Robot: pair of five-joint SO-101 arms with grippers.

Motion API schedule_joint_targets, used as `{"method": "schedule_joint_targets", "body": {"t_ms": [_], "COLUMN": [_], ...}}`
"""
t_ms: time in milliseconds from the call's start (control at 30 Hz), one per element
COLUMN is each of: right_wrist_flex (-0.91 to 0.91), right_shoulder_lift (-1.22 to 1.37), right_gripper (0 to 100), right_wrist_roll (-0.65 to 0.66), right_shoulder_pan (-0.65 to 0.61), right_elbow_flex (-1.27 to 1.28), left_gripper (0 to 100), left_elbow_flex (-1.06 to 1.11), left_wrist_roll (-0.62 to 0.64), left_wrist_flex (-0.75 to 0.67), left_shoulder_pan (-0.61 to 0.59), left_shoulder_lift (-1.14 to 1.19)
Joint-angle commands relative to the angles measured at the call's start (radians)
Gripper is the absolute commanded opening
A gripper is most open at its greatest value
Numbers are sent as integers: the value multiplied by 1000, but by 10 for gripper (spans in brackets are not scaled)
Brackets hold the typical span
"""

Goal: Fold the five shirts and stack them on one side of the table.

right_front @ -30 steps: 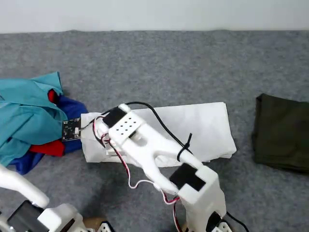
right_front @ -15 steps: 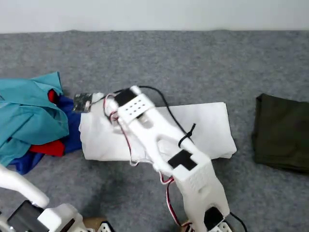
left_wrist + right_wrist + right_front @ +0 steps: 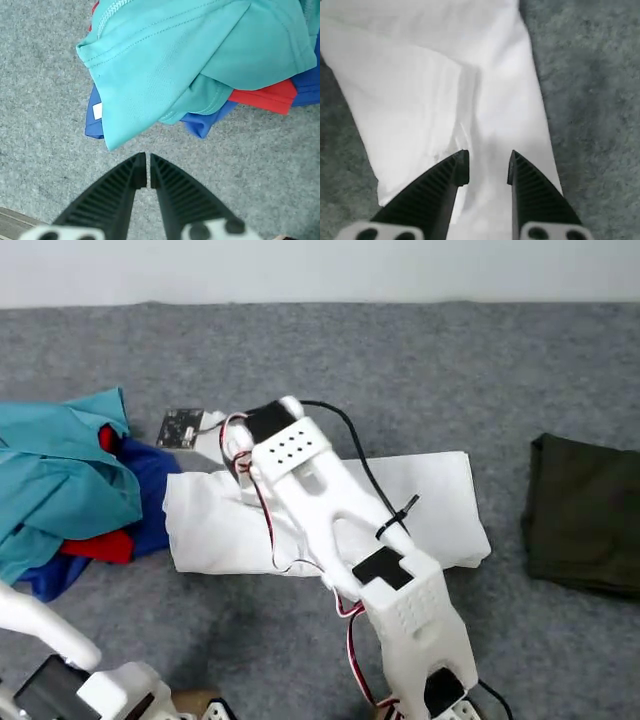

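Here we count five shirts on the grey tabletop (image 3: 400,370). One white shirt (image 3: 440,505) is folded into a long rectangle. One dark green shirt (image 3: 585,515) is folded too, well apart from the white shirt on the right arm's side. At the white shirt's other end lies a loose heap of three: one teal shirt (image 3: 60,480) over one red shirt (image 3: 95,545) and one blue shirt (image 3: 155,495), the blue just beside the white shirt. The right arm (image 3: 340,530) stretches low across the white shirt, its tool (image 3: 487,167) spread over the cloth, gripping nothing. The left tool (image 3: 148,170) is pressed together, empty, near the teal shirt's edge
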Motion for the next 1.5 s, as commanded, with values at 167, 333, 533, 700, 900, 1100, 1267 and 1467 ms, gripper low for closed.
{"method": "schedule_joint_targets", "body": {"t_ms": [167,333,533,700,900,1100,1267,1467], "right_wrist_flex": [-105,-217,-174,-45,153,323,321,318], "right_shoulder_lift": [140,160,136,130,131,125,56,-70], "right_gripper": [122,122,122,122,119,118,118,134], "right_wrist_roll": [-6,-8,-12,-12,-17,-189,-298,-362], "right_shoulder_pan": [33,76,91,88,71,105,214,389], "right_elbow_flex": [-52,-54,-114,-232,-390,-431,-304,-129], "left_gripper": [25,25,24,24,24,24,25,25], "left_elbow_flex": [-8,-8,-8,-8,-8,-4,15,27], "left_wrist_roll": [-6,-6,-6,-6,-5,-3,-3,-8], "left_wrist_flex": [21,21,21,21,21,21,21,23], "left_shoulder_pan": [3,-2,-3,2,2,14,29,23], "left_shoulder_lift": [-44,-44,-44,-44,-44,-117,-153,-155]}}
